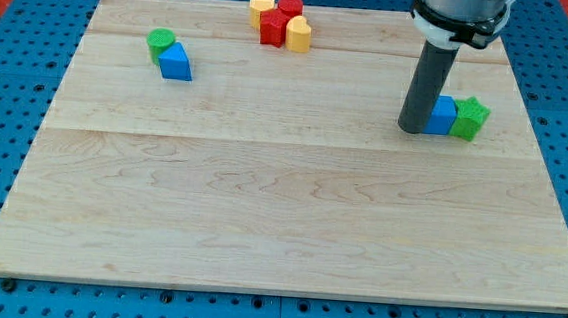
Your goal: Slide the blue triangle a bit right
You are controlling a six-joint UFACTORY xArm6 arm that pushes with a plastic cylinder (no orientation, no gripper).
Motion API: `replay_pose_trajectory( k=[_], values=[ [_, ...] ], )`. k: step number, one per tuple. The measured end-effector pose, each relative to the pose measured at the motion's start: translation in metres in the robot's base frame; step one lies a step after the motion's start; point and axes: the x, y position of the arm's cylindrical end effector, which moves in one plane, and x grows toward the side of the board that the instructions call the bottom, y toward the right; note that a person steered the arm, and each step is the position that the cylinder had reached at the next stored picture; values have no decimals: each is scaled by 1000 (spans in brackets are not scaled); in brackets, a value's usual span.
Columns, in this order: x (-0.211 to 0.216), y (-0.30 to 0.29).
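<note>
The blue triangle (176, 62) lies at the board's upper left, touching a green round block (160, 41) just above and to the left of it. My tip (412, 129) is far off at the view's right. It rests against the left side of a blue cube (442, 115), which touches a green star (471, 119) on its right. The rod hides the left part of that blue cube.
A cluster sits at the top middle of the wooden board (280, 209): a yellow block (262, 7), a red round block (291, 6), a red block (273, 27) and another yellow block (298, 35). A blue pegboard surrounds the board.
</note>
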Motion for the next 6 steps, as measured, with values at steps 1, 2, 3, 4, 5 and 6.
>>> replay_pose_trajectory(
  k=[1, 2, 3, 4, 5, 6],
  values=[
    [4, -19],
    [4, -85],
    [3, -186],
    [-10, -285],
    [-41, -358],
    [-59, -403]
  ],
)
